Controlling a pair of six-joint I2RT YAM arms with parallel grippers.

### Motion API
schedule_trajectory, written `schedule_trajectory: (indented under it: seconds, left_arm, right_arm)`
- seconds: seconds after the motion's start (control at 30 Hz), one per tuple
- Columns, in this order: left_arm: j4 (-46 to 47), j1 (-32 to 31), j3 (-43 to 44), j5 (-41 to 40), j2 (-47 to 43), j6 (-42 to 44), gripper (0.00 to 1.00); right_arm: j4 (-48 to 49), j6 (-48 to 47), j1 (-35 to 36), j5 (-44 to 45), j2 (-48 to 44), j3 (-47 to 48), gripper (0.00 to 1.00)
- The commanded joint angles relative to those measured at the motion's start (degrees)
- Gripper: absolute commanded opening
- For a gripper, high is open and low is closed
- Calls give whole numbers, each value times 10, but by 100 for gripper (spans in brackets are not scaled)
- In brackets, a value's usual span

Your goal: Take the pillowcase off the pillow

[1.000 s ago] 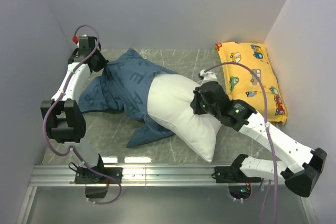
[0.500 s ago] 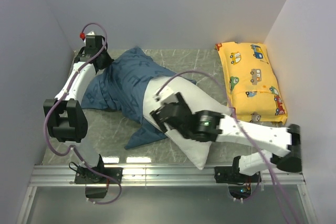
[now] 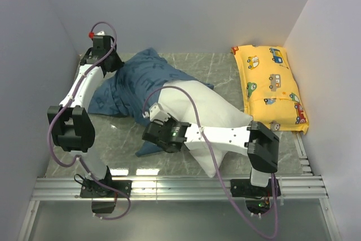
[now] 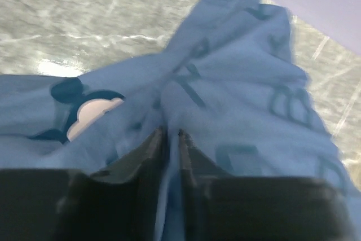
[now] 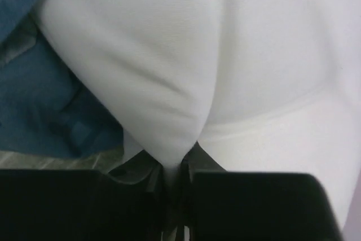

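The dusty-blue pillowcase (image 3: 135, 86) lies bunched at the left of the table, still over the far-left end of the white pillow (image 3: 206, 111), which stretches right and toward the front. My left gripper (image 3: 113, 67) is slightly open around a fold of the pillowcase (image 4: 225, 94) at its far-left end, near the back wall; the fabric runs up between the jaws. My right gripper (image 3: 161, 131) is shut on a pinch of the white pillow (image 5: 186, 71) at its near-left side, next to the blue cloth (image 5: 51, 105). The right arm reaches across the pillow.
A yellow car-print pillow (image 3: 272, 86) lies along the right wall. Grey walls close in the left, back and right. A metal rail (image 3: 180, 187) runs along the table's front edge, where the arm bases stand.
My right arm has swung left across the pillow, from its right end to its near-left side. My left gripper has pulled the pillowcase a little further back and right, baring more white pillow.
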Motion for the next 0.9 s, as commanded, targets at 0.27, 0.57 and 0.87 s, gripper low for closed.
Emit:
schedule_trajectory:
  seconds: [0.27,0.57,0.87]
  left_arm:
    - [-17,-48,24,21,-204,-19,70]
    - [88,-60,-259,18,-395,-127,74]
    - [171,-69,-356,45,-387,-192,77]
  right_arm:
    - [-37,25,-58,-102,-102,161,0]
    - [-2,37,-90,-189,-171,154,0]
    - [6,53,-96,-239,-201,144,0]
